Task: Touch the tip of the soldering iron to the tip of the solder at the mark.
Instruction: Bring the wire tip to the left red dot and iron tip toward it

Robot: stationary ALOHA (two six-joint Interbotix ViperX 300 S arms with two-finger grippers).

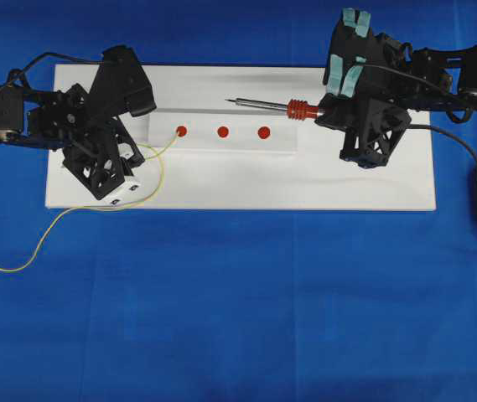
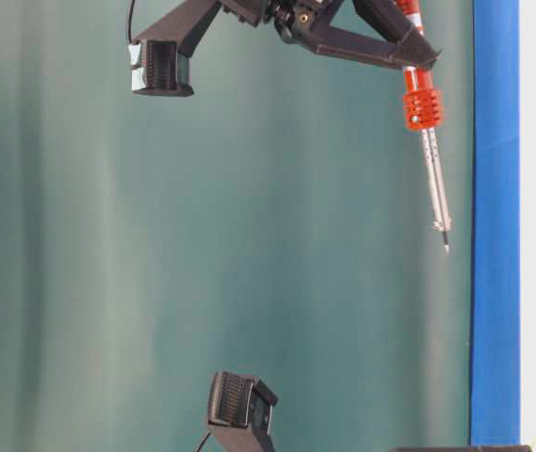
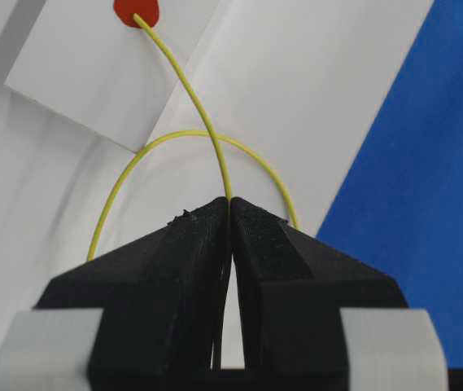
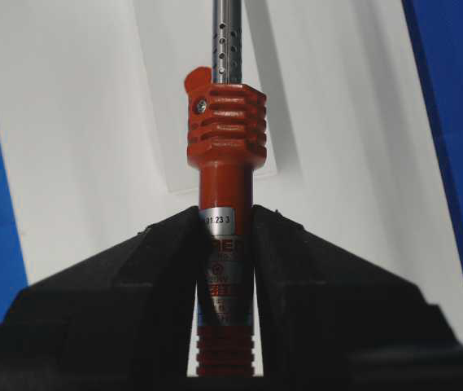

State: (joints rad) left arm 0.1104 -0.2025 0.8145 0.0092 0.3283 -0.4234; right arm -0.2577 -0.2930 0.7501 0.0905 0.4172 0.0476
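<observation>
We start with the soldering iron [image 1: 284,106], a pen-like tool with a red-orange handle, a ribbed red collar and a slim perforated metal shaft ending in a point. In the overhead view it lies roughly level in the upper middle of the frame, tip pointing left. The right gripper [image 4: 225,236] is clamped on its handle just below the collar, black jaws pressed against both sides. In the table-level view the iron hangs clear of the white board [image 1: 372,180], with the tip well apart from any mark.

Moving outward, three red round marks sit in a row on a raised white strip in the middle of the board; the leftmost red mark [image 1: 181,131] is the one in play. The solder [image 3: 190,98], a very thin yellow wire, runs up from the left gripper [image 3: 229,199], whose jaws are pinched together on it, and its cut end rests on that mark at the top of the left wrist view. Behind the jaws the wire loops and trails off toward the lower left of the overhead frame, over the blue table cover [image 1: 238,318].

We judge the solder placed and the iron's approach still to come. To do it well, we would hold the left hand steady, since the wire is springy and any twitch may flick its end off the mark. The iron should travel left along the row and descend gently, point leading, so only the tip meets the wire's end, without pushing it aside.
</observation>
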